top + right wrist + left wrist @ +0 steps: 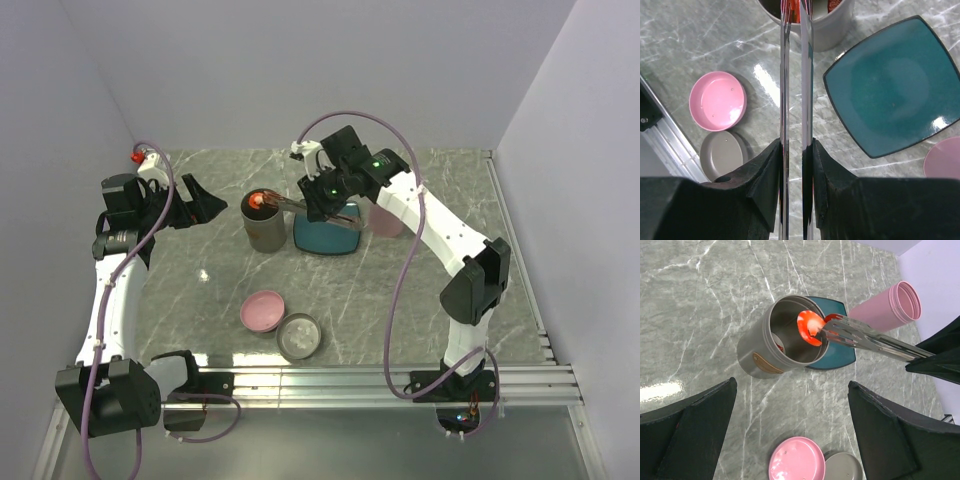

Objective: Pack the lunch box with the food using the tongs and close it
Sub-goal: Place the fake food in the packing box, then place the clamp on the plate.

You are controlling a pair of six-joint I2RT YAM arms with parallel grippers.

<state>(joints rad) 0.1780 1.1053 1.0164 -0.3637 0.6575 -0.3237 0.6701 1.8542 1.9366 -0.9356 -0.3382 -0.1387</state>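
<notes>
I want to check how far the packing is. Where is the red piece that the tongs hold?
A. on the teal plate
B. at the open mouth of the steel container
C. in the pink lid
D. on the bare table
B: in the left wrist view the tongs pinch the red piece at the open mouth of the steel container, and the teal plate lies bare.

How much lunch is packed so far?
Nearly packed. The teal plate looks bare. Right now the right end effector squeezes the tongs, which hold a red piece at the mouth of the grey container. Left to do: drop it in and close up, since the pink lid and grey lid lie on the table. The left end effector is open and holds nothing.
</notes>
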